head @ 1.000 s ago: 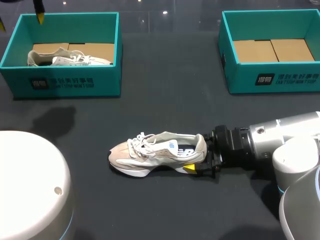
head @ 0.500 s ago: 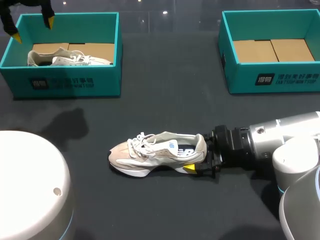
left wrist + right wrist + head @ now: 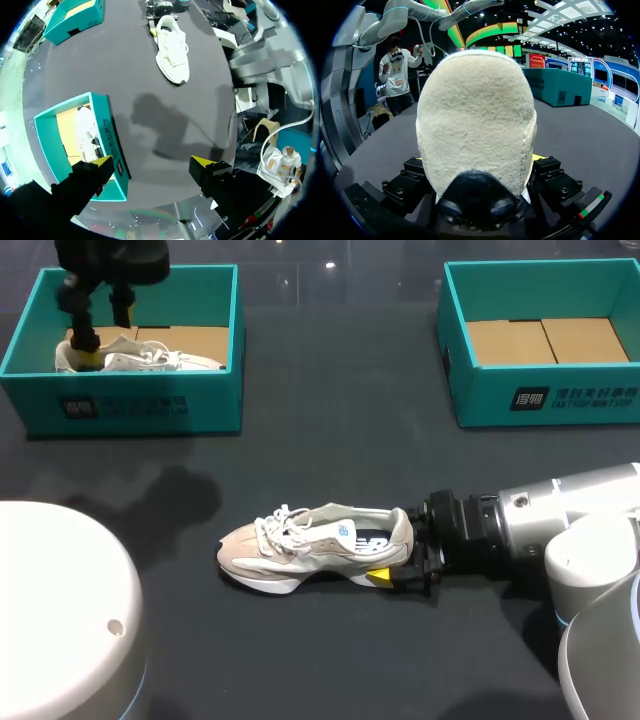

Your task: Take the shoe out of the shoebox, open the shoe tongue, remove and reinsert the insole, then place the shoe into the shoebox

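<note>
Found the shoe [image 3: 315, 545] out of its box, standing on its sole near the middle of the table [image 3: 340, 440], toe toward the left arm's side, laces bunched over the tongue. Gripped at the heel by the right gripper [image 3: 397, 558]: one yellow tip low on the near side in the head view, the other hidden behind the heel. Confirmed in the right wrist view, filled in the middle by the heel, with a sliver of yellow pressed against each side. Judged closed on the shoe, set only as wide as the heel. Probably held so to anchor the shoe against sliding while working tongue and insole from the front. Spotted the left gripper [image 3: 100, 335] up over the left shoebox [image 3: 120, 405], above a second shoe [image 3: 135, 357] lying inside. Spread wide, nothing between the fingers, per the left wrist view looking down on box and table. Cannot tell whether aimed at that box or merely hanging over it. Noted the right shoebox [image 3: 540, 390] well apart from the held shoe, cardboard floor showing. Reckoned removal done, tongue not yet opened, insole partly in sight. Next likely calls for lowering the free gripper into the left shoebox, to the shoe lying there.
</note>
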{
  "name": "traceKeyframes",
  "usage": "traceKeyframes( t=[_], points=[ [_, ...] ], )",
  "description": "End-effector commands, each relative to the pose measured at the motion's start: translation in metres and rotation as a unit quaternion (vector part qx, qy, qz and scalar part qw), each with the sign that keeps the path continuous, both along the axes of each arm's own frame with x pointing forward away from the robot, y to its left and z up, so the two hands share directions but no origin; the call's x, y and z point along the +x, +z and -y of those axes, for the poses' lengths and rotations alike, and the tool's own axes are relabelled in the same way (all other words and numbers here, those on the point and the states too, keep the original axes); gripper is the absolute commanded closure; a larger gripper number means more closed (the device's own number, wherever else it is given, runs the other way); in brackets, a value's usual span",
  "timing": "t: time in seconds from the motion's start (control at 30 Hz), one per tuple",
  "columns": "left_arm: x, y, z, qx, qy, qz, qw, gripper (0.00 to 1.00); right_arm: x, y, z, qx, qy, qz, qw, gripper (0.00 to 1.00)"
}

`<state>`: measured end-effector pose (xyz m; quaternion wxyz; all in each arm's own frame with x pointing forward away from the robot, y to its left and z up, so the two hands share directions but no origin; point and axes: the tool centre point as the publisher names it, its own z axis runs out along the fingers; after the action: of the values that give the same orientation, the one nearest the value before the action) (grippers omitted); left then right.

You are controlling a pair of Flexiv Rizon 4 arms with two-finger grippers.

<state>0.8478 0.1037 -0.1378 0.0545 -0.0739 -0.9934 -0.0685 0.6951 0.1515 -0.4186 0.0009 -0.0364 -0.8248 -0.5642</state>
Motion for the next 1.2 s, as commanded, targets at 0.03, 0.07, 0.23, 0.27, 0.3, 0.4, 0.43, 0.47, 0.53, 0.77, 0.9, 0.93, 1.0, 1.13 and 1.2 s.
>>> traceKeyframes(
  t=[0.03,0.07,0.23,0.27,0.3,0.4,0.43,0.47,0.53,0.77,0.9,0.93,1.0,1.13,1.2],
  points=[
    [-0.002,0.001,0.007,0.003,0.084,0.002,0.996,0.0,0.001,-0.002,-0.003,-0.002,0.0,0.0,1.0,1.0],
    [-0.008,0.001,0.01,-0.014,0.107,-0.006,0.994,0.0,0.001,-0.002,-0.003,-0.002,0.0,0.0,1.0,1.0],
    [-0.044,-0.006,0.036,-0.045,0.237,0.021,0.97,0.0,0.001,-0.002,-0.003,-0.002,0.0,0.0,1.0,1.0],
    [-0.051,-0.007,0.042,-0.05,0.259,0.022,0.964,0.0,0.001,-0.002,-0.003,-0.002,0.0,0.0,1.0,1.0],
    [-0.055,-0.008,0.046,-0.058,0.289,0.0,0.956,0.0,0.001,-0.002,-0.003,-0.002,0.0,0.0,1.0,1.0],
    [-0.063,-0.016,0.063,-0.045,0.378,0.015,0.925,0.0,0.001,-0.002,-0.003,-0.002,0.0,0.0,1.0,1.0],
    [-0.065,-0.018,0.069,-0.03,0.383,0.019,0.923,0.0,0.001,-0.002,-0.003,-0.002,0.0,0.0,1.0,1.0],
    [-0.065,-0.018,0.069,-0.03,0.383,0.019,0.923,0.0,0.001,-0.002,-0.003,-0.002,0.0,0.0,1.0,1.0],
    [-0.065,-0.018,0.069,-0.03,0.383,0.019,0.923,0.0,0.001,-0.002,-0.003,-0.002,0.0,0.0,1.0,1.0],
    [-0.065,-0.018,0.069,-0.03,0.383,0.019,0.923,0.0,0.001,-0.002,-0.003,-0.002,0.0,0.0,1.0,1.0],
    [-0.082,-0.021,0.082,-0.031,0.432,0.019,0.901,0.0,0.001,-0.002,-0.003,-0.002,0.0,0.0,1.0,1.0],
    [-0.087,-0.023,0.088,-0.032,0.441,0.018,0.897,0.0,0.001,-0.002,-0.003,-0.002,0.0,0.0,1.0,1.0],
    [-0.102,-0.028,0.099,-0.034,0.441,0.016,0.896,0.0,0.001,-0.002,-0.003,-0.002,0.0,0.0,1.0,1.0],
    [-0.121,-0.046,0.123,-0.032,0.458,0.016,0.888,0.0,0.001,-0.002,-0.003,-0.002,0.0,0.0,1.0,1.0],
    [-0.127,-0.052,0.132,-0.028,0.482,0.021,0.876,0.0,0.001,-0.002,-0.003,-0.002,0.0,0.0,1.0,1.0]
  ],
)
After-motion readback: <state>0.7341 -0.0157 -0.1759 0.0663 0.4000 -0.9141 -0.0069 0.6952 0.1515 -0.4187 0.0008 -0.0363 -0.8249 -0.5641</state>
